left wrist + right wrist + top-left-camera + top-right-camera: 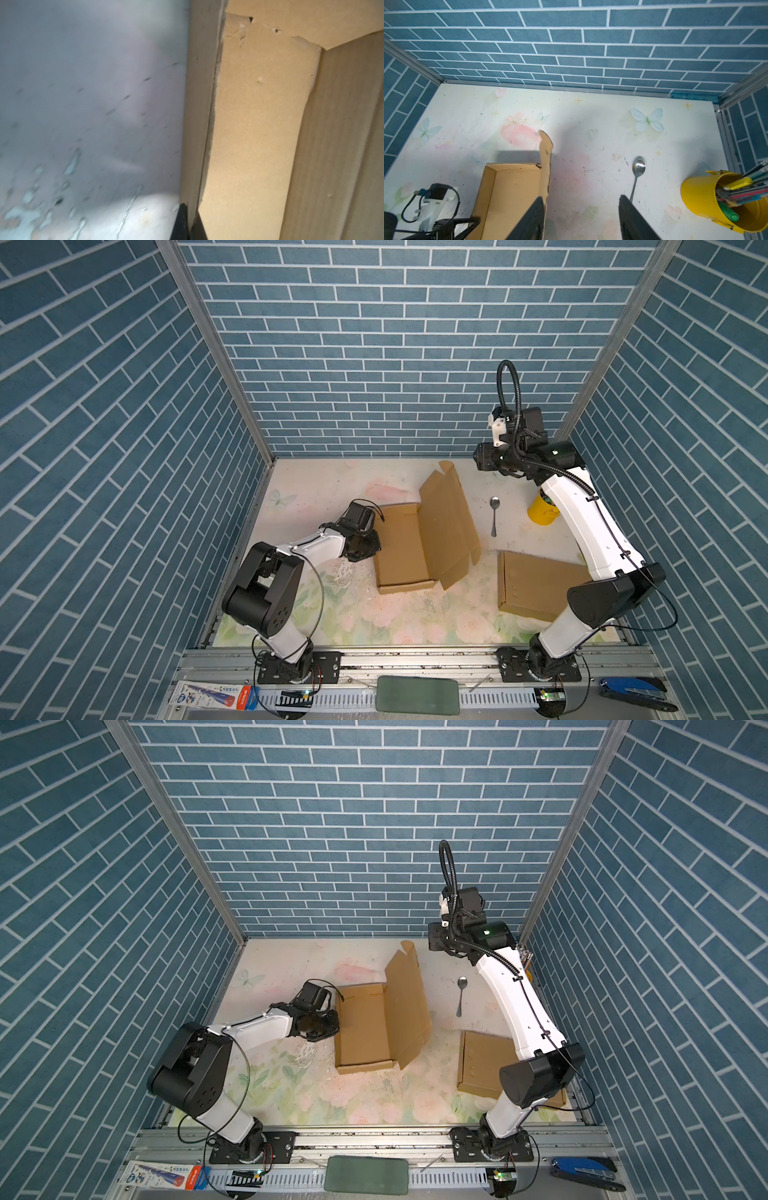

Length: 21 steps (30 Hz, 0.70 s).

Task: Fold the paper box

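The paper box [401, 551] [361, 1027] is a brown cardboard tray in mid-table, and its lid [446, 522] [409, 1002] stands upright along the tray's right side. My left gripper [372, 545] [330, 1025] sits low at the tray's left wall. In the left wrist view, that gripper [190, 209] is shut on the thin wall of the box [255, 124]. My right gripper [482, 458] [436, 936] hangs high over the back right. In the right wrist view it [580, 198] is open and holds nothing, with the lid [546, 158] below it.
A metal spoon [493, 514] [638, 168] lies to the right of the lid. A yellow cup of pens [542, 512] [708, 199] stands at the right wall. A second, flat cardboard box [536, 589] [484, 1069] lies under the right arm. Blue brick walls enclose three sides.
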Each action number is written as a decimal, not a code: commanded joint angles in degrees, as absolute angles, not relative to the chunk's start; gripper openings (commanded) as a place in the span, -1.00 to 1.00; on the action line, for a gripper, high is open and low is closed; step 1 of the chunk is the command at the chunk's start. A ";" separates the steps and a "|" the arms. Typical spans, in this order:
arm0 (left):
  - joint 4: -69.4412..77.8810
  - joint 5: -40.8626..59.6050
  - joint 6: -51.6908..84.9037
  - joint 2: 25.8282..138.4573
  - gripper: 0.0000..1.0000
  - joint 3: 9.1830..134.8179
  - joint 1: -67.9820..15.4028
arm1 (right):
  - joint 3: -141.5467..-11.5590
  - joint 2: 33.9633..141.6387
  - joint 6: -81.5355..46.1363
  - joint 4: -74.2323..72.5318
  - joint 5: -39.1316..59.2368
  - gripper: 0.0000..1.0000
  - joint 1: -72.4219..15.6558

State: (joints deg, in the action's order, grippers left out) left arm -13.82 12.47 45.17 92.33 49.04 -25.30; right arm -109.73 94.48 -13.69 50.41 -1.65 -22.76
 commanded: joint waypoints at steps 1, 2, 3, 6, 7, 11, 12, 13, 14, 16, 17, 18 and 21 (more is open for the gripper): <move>-7.91 6.59 58.83 90.42 -0.96 46.99 -27.34 | -105.34 93.17 -17.12 51.08 2.39 0.28 -22.24; -7.47 5.68 60.33 90.28 -0.95 46.93 -28.27 | -104.79 93.29 -17.14 51.44 4.49 0.34 -22.24; -7.26 4.97 61.91 90.26 -0.93 46.97 -28.96 | -104.40 93.33 -17.09 51.68 7.59 0.43 -22.24; -5.68 3.46 66.15 90.21 -0.93 46.42 -31.00 | -103.29 94.27 -16.70 52.35 15.05 0.58 -22.24; -5.15 3.34 66.72 90.25 -0.93 46.26 -31.40 | -102.78 94.68 -15.89 52.54 16.65 0.60 -22.26; -3.92 3.46 67.30 90.74 -0.92 45.46 -31.82 | -102.22 96.38 -12.54 53.39 20.97 0.60 -22.24; -3.91 3.60 67.24 90.81 -0.92 45.49 -31.82 | -102.54 97.10 -11.87 53.79 22.03 0.59 -22.25; -3.91 3.68 67.24 91.01 -0.91 45.47 -31.82 | -103.15 98.11 -11.02 54.43 23.10 0.57 -22.24; -3.65 3.90 67.28 91.10 -0.91 45.35 -31.82 | -103.92 99.13 -10.15 55.13 23.94 0.54 -22.37; -3.25 4.19 67.41 91.17 -0.91 45.18 -32.08 | -105.92 101.01 -8.17 57.00 24.41 0.44 -22.99; -3.10 4.53 67.41 91.32 -0.89 45.29 -32.24 | -106.94 101.95 -6.53 58.06 23.57 0.36 -23.68; -2.92 4.82 67.33 91.15 -0.87 45.35 -32.48 | -107.78 102.72 -4.95 58.99 21.89 0.27 -24.25; -3.24 5.09 67.25 89.64 -0.68 45.03 -32.78 | -109.28 104.94 0.43 61.12 13.42 -0.10 -26.45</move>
